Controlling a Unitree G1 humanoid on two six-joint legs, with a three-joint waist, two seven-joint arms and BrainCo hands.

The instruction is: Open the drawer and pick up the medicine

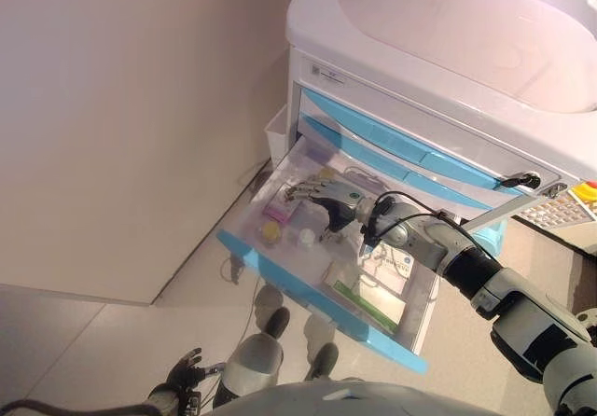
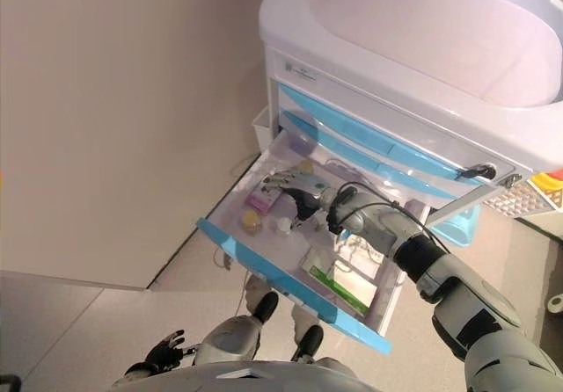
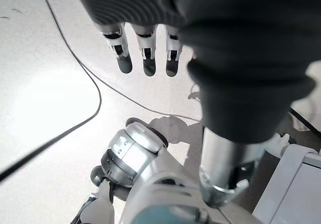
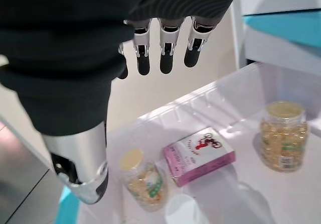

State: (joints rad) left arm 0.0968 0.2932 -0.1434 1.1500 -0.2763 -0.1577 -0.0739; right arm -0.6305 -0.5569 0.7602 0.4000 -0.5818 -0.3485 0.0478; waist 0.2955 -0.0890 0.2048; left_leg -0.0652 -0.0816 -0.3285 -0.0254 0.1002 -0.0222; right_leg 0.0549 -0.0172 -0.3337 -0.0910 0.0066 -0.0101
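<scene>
I see the medicine as a flat pink rectangular carton (image 4: 199,155) with a glossy printed face, lying on the floor of the pulled-out translucent plastic drawer with a light-blue front (image 1: 317,299). Inside that drawer a lidded clear jar of yellow capsules (image 4: 282,142) stands beside the carton, and another such jar (image 4: 141,180) stands on its other side. My right hand (image 1: 322,192) hovers over the carton, fingers straight, grasping nothing. My left hand (image 3: 145,48) hangs relaxed below the drawer, near the floor.

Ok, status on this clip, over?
Right robot hand open above open drawer. Pink medicine box untouched. Left robot hand open, idle. Nothing blocking.
</scene>
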